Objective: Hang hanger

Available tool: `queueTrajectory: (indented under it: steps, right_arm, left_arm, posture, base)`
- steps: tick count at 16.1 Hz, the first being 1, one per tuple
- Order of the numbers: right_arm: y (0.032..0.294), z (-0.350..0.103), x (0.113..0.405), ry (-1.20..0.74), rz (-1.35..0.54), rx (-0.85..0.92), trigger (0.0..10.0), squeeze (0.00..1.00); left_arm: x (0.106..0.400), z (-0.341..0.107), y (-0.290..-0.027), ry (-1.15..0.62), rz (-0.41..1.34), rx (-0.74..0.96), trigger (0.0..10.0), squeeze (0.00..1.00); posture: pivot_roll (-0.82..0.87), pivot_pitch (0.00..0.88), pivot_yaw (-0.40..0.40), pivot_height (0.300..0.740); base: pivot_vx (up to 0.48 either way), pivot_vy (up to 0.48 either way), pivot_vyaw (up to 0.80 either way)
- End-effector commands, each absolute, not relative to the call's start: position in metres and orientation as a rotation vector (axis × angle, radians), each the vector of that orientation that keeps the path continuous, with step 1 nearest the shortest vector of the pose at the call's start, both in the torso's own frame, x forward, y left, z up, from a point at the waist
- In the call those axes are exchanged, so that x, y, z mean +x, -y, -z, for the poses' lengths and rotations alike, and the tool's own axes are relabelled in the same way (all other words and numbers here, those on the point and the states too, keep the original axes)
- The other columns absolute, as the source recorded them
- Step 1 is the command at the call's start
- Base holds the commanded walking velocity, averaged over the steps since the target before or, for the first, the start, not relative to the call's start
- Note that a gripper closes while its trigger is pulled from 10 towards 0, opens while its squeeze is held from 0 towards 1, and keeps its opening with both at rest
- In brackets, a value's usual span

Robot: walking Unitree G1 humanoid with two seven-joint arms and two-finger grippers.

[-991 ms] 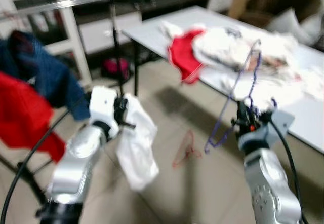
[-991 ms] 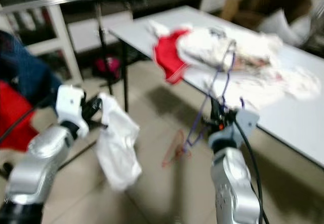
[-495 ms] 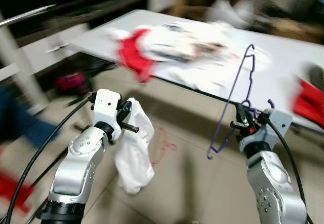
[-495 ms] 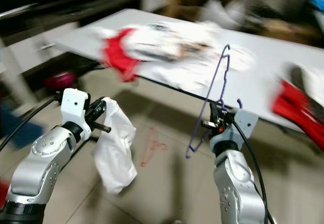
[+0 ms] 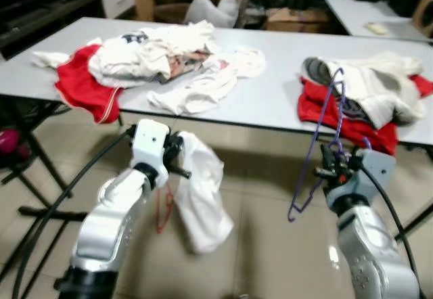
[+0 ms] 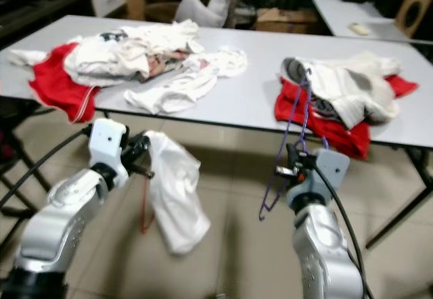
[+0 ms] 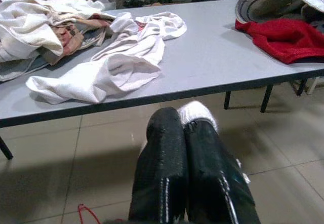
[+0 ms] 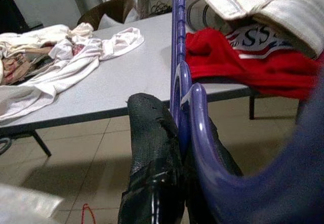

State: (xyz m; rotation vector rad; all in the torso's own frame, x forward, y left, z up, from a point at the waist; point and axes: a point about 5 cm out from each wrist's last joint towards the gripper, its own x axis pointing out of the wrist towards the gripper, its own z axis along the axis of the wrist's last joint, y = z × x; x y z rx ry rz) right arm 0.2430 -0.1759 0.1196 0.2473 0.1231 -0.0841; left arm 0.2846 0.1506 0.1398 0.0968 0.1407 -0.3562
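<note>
Fingers (image 8: 152, 148) of right gripper (image 5: 331, 168) pinch purple hanger (image 5: 323, 136) — on its side, one shoulder end topmost.

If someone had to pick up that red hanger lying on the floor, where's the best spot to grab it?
Probably from above, on one thin wire arm of the red hanger. It lies flat on the floor tiles beside the white garment held by the left gripper, so no side approach gets under it.

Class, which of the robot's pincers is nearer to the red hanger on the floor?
Left. The left pincer, holding a white garment, hangs just above the red hanger; the right pincer, holding the purple hanger, is across the floor.
</note>
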Motion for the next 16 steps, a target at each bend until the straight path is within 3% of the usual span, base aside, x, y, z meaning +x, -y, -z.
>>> queueTrajectory:
  steps: [1, 5, 7, 8, 13, 15, 16]
  right_arm:
    - [0.178, -0.121, 0.243, -0.129, 0.083, 0.227, 10.0, 0.0]
    - [0.176, -0.122, 0.242, -0.132, 0.058, 0.192, 10.0, 0.0]
    - [0.168, -0.115, 0.24, -0.214, -0.047, -0.003, 10.0, 0.0]
    - [0.167, -0.116, 0.24, -0.215, -0.055, 0.017, 10.0, 0.0]
    - [0.162, -0.134, 0.247, -0.118, -0.153, -0.087, 10.0, 0.0]
    - [0.162, -0.138, 0.249, -0.116, -0.161, -0.013, 10.0, 0.0]
    - [0.162, -0.139, 0.249, -0.118, -0.18, -0.061, 10.0, 0.0]
  left_arm:
    - [0.287, -0.146, -0.148, -0.116, 0.361, 0.097, 10.0, 0.0]
    - [0.288, -0.147, -0.148, -0.109, 0.377, 0.079, 10.0, 0.0]
    - [0.288, -0.147, -0.147, -0.105, 0.389, 0.072, 10.0, 0.0]
    - [0.287, -0.147, -0.146, -0.104, 0.402, 0.062, 10.0, 0.0]
    - [0.286, -0.152, -0.14, -0.081, 0.437, 0.042, 10.0, 0.0]
    - [0.287, -0.154, -0.139, -0.073, 0.446, 0.038, 10.0, 0.0]
    - [0.288, -0.155, -0.138, -0.066, 0.454, 0.038, 10.0, 0.0]
  posture:
    - [-0.13, 0.0, 0.014, 0.74]
    - [-0.14, 0.0, 0.018, 0.74]
    - [-0.14, 0.0, 0.018, 0.74]
    - [-0.14, 0.0, 0.018, 0.74]
    - [-0.15, 0.0, 0.006, 0.74]
    - [-0.15, 0.0, 0.005, 0.74]
    - [-0.16, 0.0, 0.01, 0.74]
  base:
    - [0.0, 0.0, -0.8]
    - [0.0, 0.0, -0.74]
    - [0.0, 0.0, 0.0]
    - [0.0, 0.0, 0.0]
    - [0.31, 0.0, 0.0]
    - [0.345, 0.0, -0.79]
    - [0.345, 0.0, -0.8]
